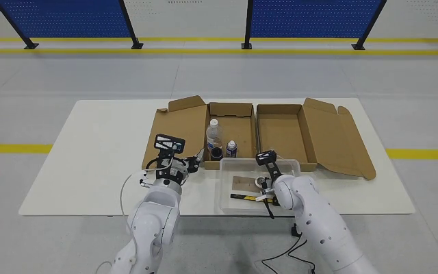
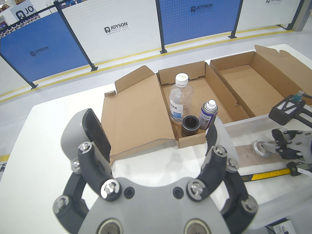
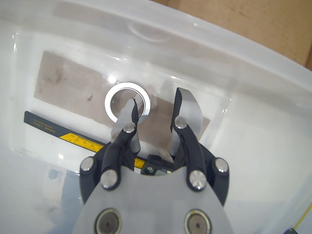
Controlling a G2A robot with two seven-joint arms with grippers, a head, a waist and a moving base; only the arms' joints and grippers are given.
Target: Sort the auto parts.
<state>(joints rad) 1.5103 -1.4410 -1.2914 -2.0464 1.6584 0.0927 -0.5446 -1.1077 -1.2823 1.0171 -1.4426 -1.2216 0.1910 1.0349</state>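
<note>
Our right tool [image 3: 155, 96] sits partly open in the clear bin [image 3: 195, 44], one fingertip inside the metal ring [image 3: 109, 103] on the bin floor, nothing clamped; our left tool [image 2: 152, 118] gapes empty.

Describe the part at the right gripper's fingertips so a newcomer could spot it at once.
At the table's near edge, before the open cardboard boxes, sits a clear plastic bin. On the brownish sheet in it lies a metal ring, with one fingertip of the right gripper over its hole. It is the only round, shiny piece; its neighbour is a long black-and-yellow measuring tool.
</note>
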